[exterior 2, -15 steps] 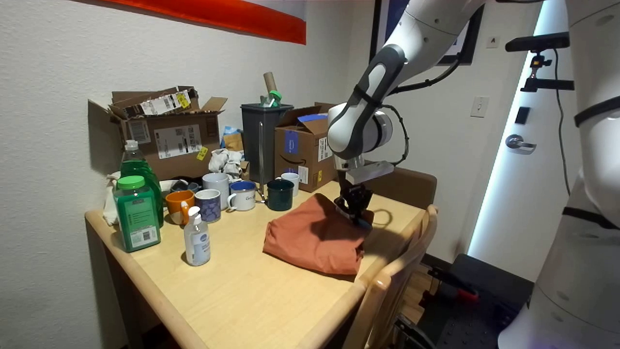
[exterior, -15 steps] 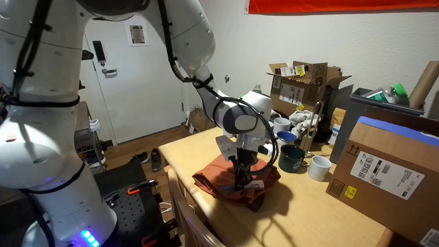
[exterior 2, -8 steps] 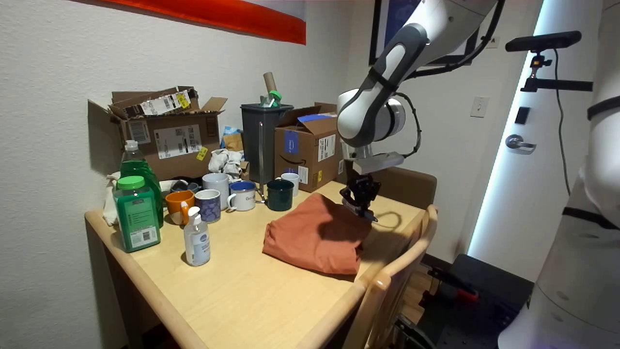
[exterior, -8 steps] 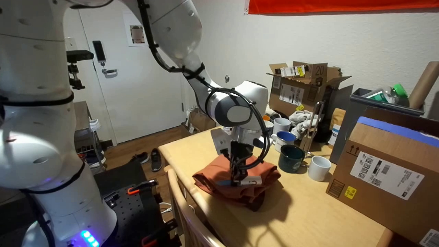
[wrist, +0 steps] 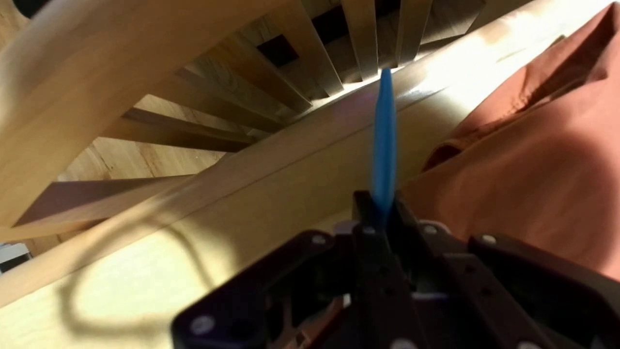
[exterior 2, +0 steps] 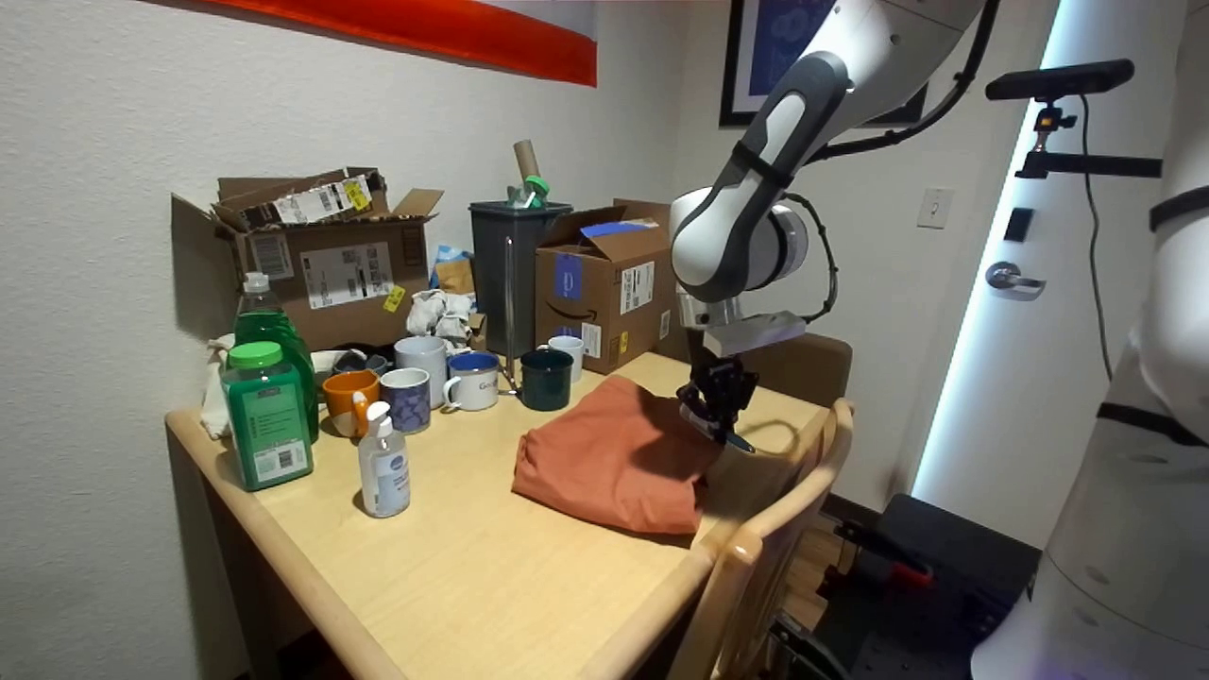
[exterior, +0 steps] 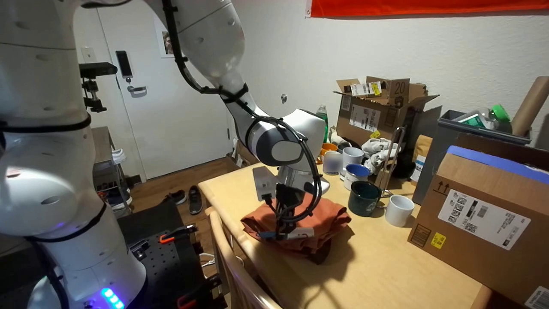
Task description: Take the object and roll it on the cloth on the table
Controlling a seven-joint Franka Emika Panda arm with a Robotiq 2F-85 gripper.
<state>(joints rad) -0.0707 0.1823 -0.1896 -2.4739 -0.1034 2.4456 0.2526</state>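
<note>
So the gripper [wrist: 381, 206] has its jaws pinched onto the object [wrist: 384, 135]; in the wrist view the blue end pokes straight out ahead of the jaws, and in an exterior view a pale section sticks out the opposite side, so it's held crosswise; right beside and partly below the gripper sits the cloth [exterior 2: 604, 463], a rust-orange folded heap; the wrist view puts the blue end out past the cloth, over bare table [exterior 2: 425, 586], and honestly I can't tell if the pale section is touching the fabric or hanging just above it; near the gripper, over on the blue end's side, there's a wooden chair [wrist: 121, 53], slats and all, close up to the table edge; go the opposite way, across the cloth from the gripper, and you get a bunch of mugs [exterior 2: 406, 401], with a dark green mug [exterior: 363, 199] and a white mug [exterior: 399, 210] near each other; also well apart from the gripper, past the cloth, there's a clear pump bottle [exterior 2: 385, 477] and a green-capped bottle [exterior 2: 269, 416]; beyond the mugs from where the gripper is, there's a grey bin [exterior 2: 515, 274] plus a couple of cardboard boxes [exterior 2: 326, 326].
</note>
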